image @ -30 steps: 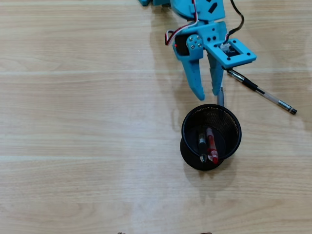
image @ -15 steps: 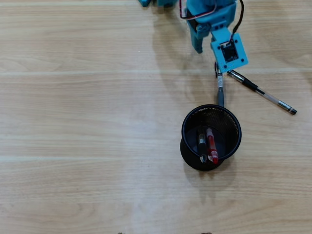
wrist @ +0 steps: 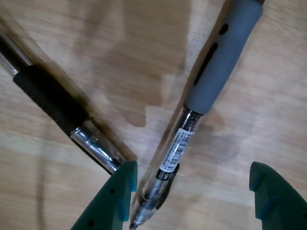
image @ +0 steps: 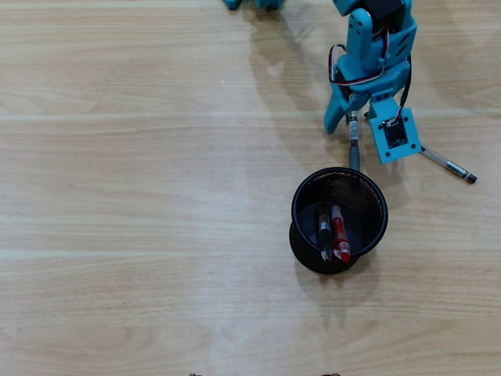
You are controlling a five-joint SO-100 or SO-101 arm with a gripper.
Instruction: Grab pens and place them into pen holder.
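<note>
The black mesh pen holder (image: 301, 205) stands right of centre in the overhead view, with a black pen (image: 323, 229) and a red pen (image: 340, 232) leaning inside. A grey pen with a clear barrel (image: 354, 149) lies on the table just behind the holder's rim. My blue gripper (image: 354, 124) hangs over that pen's far end. In the wrist view the gripper (wrist: 192, 172) is open, its teal fingertips (wrist: 122, 189) either side of the grey pen (wrist: 225, 52), not touching it. A black-gripped clear pen (wrist: 50, 98) lies to the right in the overhead view; its end (image: 448, 164) sticks out from under my camera mount.
The pale wooden table (image: 141, 196) stretches to the left and front of the holder. The arm's base parts (image: 250, 4) sit at the top edge. The wrist camera mount (image: 395, 135) covers part of the black-gripped pen.
My arm pulled back from the holder's rim, swung right and turned down over the grey pen's far end. The pens and the holder stayed put.
</note>
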